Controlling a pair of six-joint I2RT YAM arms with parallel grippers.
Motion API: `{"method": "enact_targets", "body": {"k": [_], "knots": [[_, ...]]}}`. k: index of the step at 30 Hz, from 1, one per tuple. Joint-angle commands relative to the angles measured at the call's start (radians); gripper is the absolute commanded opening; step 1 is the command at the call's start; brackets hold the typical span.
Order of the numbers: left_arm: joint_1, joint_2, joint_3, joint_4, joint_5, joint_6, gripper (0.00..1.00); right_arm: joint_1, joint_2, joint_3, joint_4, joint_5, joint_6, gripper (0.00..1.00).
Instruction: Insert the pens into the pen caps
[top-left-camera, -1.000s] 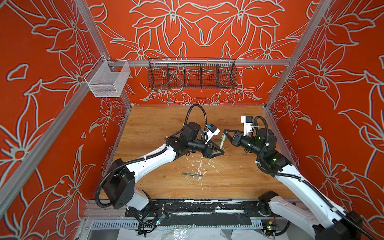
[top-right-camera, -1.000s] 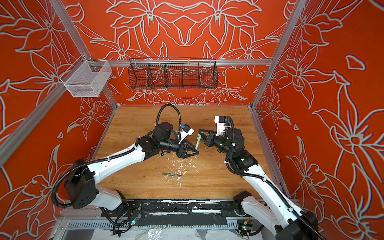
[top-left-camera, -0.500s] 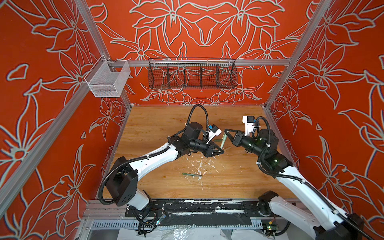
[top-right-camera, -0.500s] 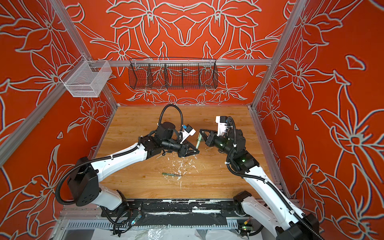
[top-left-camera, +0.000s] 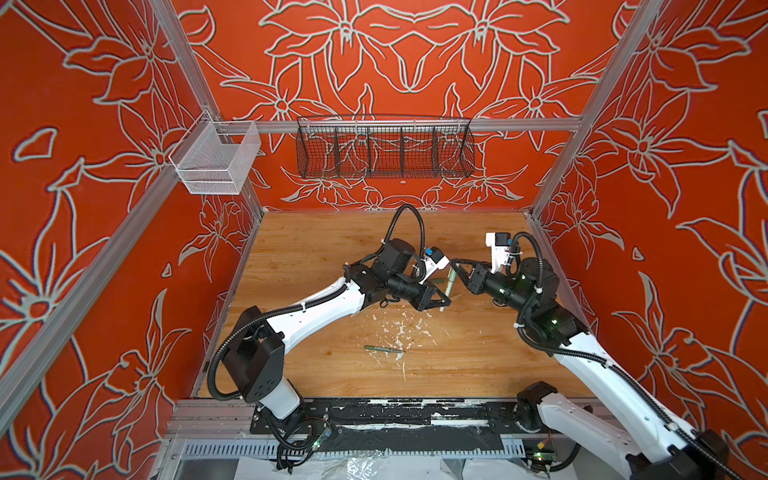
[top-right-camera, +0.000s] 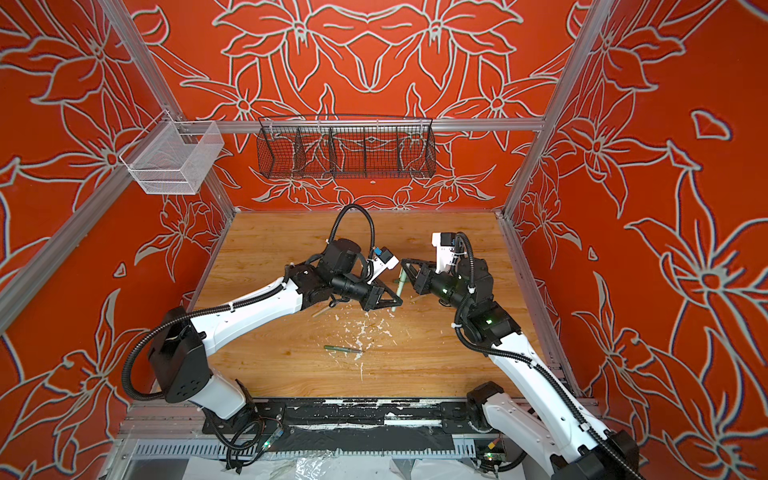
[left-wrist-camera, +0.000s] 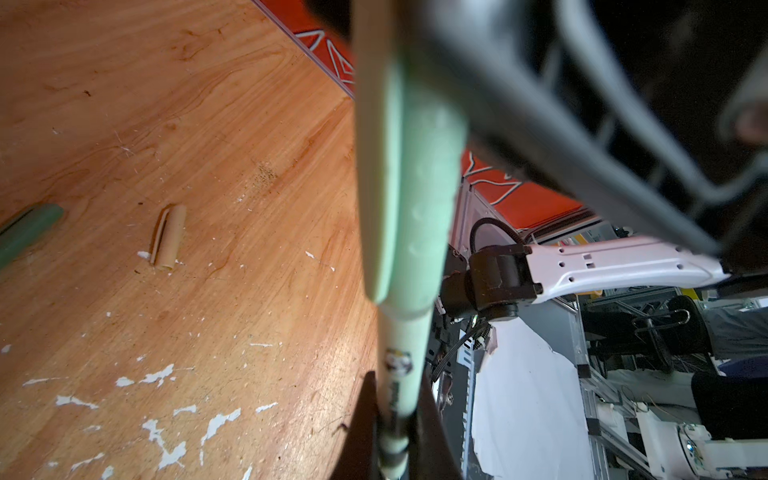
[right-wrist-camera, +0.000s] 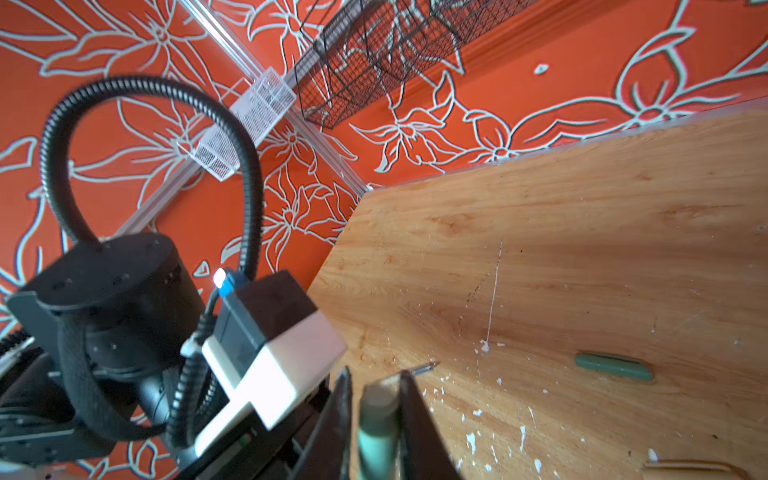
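Both arms stretch high over the desk (top-left-camera: 311, 257) from the front corners, and we see them meet tip to tip near its middle. The left gripper (top-left-camera: 442, 302) has its jaws clamped on the lower part of the pale green pen (top-left-camera: 446, 287), which stands nearly upright. Its lower end is well clear of the wood. The light green cap (left-wrist-camera: 424, 187) sits over the pen's upper end. The right gripper (top-left-camera: 455, 272) points in from the opposite side. Its jaws are narrowly parted on either side of the cap's end, and the right wrist view shows a thin dark gap on one side.

Bare wood lies open behind the grippers up to the back wall (top-left-camera: 415, 62) and along the left side. The right arm's elbow is near the right wall (top-left-camera: 665, 208). In front, the dark green pen (top-left-camera: 380, 349) lies flat beside the white paint flecks (top-left-camera: 401, 332), well apart from both grippers.

The tan cap (left-wrist-camera: 168, 237) lies on the wood near the held pen. The dark green cap (right-wrist-camera: 613, 365) lies by itself, and the left wrist view cuts it off at the frame edge. The left arm hides most of the tan pen (top-right-camera: 322, 311). The held pen's tip is hidden.
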Motion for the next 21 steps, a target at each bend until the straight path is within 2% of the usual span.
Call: {"method": "enact_targets", "body": {"k": [1,4,13,21], "knots": [[0.01,0.025,0.039,0.01,-0.012,0.01,0.0,0.008,-0.042,0.024,-0.065,-0.058,-0.022,0.38],[0.01,0.028,0.02,0.025,0.011,0.009,0.0,0.006,-0.061,0.043,-0.087,-0.042,-0.034,0.41],[0.01,-0.058,-0.063,0.075,0.045,0.029,0.0,-0.005,-0.049,0.094,-0.168,-0.012,-0.07,0.41],[0.01,-0.125,-0.095,0.071,0.045,0.059,0.0,-0.022,-0.039,0.103,-0.182,-0.05,-0.071,0.41]]}}
